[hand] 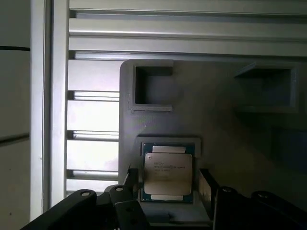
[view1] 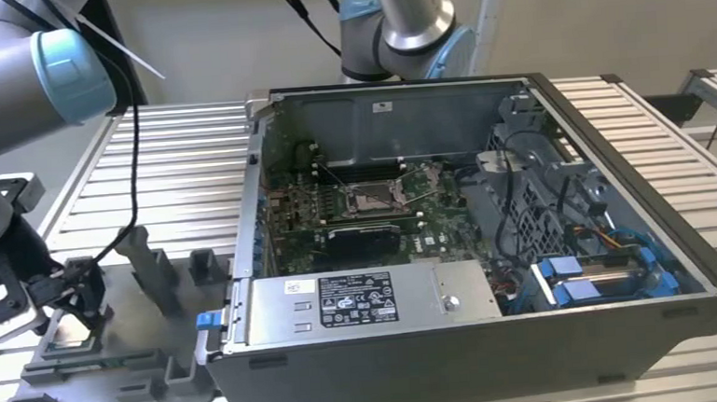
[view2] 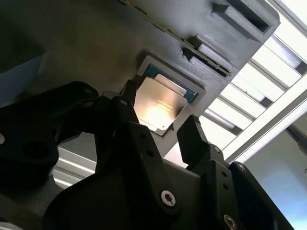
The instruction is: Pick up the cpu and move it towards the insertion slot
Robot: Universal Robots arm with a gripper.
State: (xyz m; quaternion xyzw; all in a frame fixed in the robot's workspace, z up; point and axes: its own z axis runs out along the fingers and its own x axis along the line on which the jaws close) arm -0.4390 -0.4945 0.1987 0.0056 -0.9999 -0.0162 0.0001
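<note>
1. CPU [hand: 168, 175] lies silvery face up in a shallow square pocket of the grey fixture plate [hand: 230, 139], with a thin green border showing around its metal lid.
2. We see the gripper [hand: 168, 182] poised directly over it. Its black fingers [hand: 207, 184] are spread wide, one on each side of the chip, and they hold nothing.
3. In the second wrist view the gripper [view2: 160, 108] straddles the chip the same way, and one finger stands clear of the chip's edge.
4. In the exterior view we find the gripper [view1: 72, 293] low over the fixture plate on the slatted metal table [view1: 170, 166], at the exterior view's left.
5. We see the insertion slot [view1: 371, 197] on the board inside the open computer case [view1: 391, 115], well apart from the gripper, toward the exterior view's right.
</note>
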